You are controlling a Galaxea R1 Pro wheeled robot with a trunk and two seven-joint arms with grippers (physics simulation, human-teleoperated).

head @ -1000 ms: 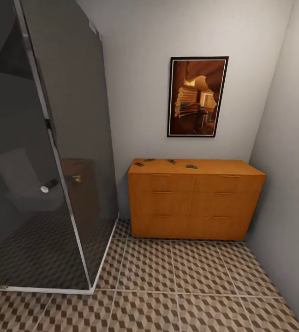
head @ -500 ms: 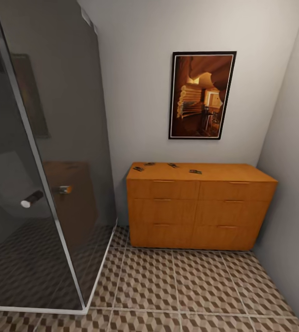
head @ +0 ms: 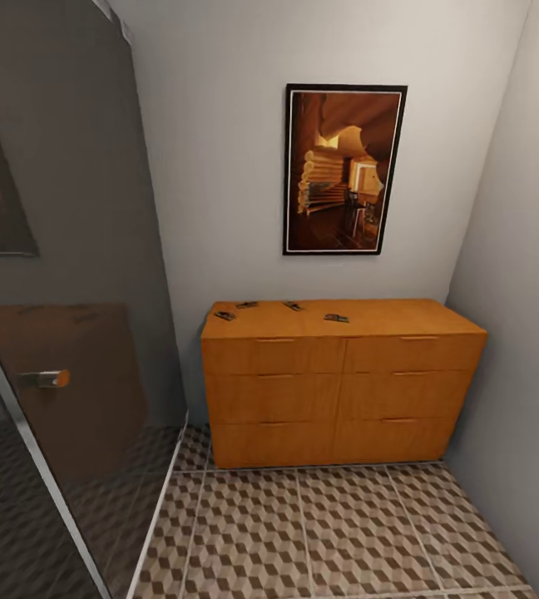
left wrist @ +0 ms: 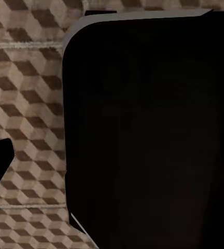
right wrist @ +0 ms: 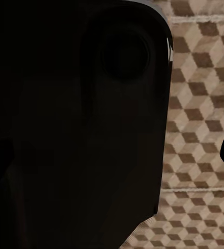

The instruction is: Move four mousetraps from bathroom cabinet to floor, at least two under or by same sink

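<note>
1. Four mousetraps lie on top of the cabinet, toward its left half, against the back wall.
2. Approach step: roll straight over the bathroom floor, keep off the shower glass, stop square to the cabinet.
3. Pincer state, both arms: cannot tell.

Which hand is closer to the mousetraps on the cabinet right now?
Cannot tell for sure; likely left, marginally. Both wrist cameras look down at bathroom floor beside a dark robot part, well short of the cabinet. The mousetraps lie on its left half.
</note>
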